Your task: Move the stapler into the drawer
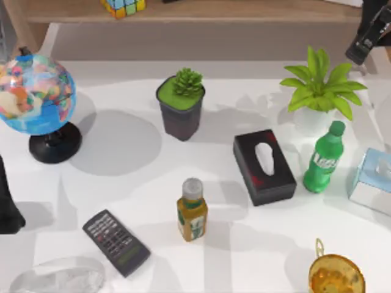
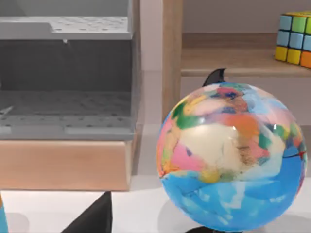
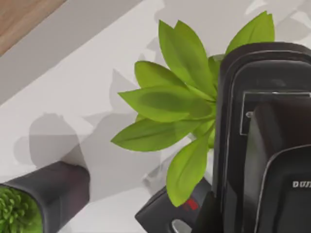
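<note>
Stapler [image 3: 265,145] hangs in the air at the far right corner of the desk [image 1: 140,183], pinched in the right claw [image 1: 366,33], just over the leafy plant [image 1: 317,88]. Drawer [image 2: 63,121] stands open behind the globe [image 2: 233,155]. Left arm [image 1: 7,204] waits at the desk's left edge.

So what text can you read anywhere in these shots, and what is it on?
"DUI", cut off at the picture's edge: white letters on the black glossy stapler, right wrist view.
Green bottle: white label lettering, too blurred to read.
Yellow bottle: label too small to read.
Remote: button marks too small to read.
Tissue box: red marks, unreadable.
</note>
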{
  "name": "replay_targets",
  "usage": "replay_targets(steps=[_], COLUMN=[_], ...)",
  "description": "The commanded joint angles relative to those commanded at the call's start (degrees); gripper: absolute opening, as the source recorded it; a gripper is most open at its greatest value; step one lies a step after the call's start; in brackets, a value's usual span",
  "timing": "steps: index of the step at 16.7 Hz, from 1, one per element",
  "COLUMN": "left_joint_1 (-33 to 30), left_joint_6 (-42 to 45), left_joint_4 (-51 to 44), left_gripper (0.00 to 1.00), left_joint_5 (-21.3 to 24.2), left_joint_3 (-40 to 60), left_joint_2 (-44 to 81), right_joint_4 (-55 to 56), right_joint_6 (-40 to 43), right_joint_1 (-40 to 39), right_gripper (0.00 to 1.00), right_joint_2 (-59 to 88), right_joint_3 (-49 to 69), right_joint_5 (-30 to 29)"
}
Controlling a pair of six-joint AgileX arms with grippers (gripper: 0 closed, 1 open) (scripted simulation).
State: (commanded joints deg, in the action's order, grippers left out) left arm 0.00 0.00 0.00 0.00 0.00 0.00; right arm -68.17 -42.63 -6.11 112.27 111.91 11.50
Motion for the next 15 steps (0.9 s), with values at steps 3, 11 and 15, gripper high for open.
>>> replay_targets(steps=[3,11,15], left_joint_1=[0.0,0.0,0.0], left_joint_6=[0.0,0.0,0.0], left_joint_4=[0.0,0.0,0.0], left_gripper=[1.00,1.00,1.00], left_joint_5=[0.0,0.0,0.0], left_joint_3=[0.0,0.0,0.0], left_joint_2=[0.0,0.0,0.0], right_joint_4=[-2.4,-5.9,-6.0], right_joint_6=[7.8,41.4,56.8], right_joint_1=[4.7,20.5,27.2], right_gripper=[0.00,0.00,0.00], right_joint_2=[4.3,16.2,26.6], right_joint_3=[2.3,15.8,20.2], right_joint_5=[-1.5,-5.6,-7.0])
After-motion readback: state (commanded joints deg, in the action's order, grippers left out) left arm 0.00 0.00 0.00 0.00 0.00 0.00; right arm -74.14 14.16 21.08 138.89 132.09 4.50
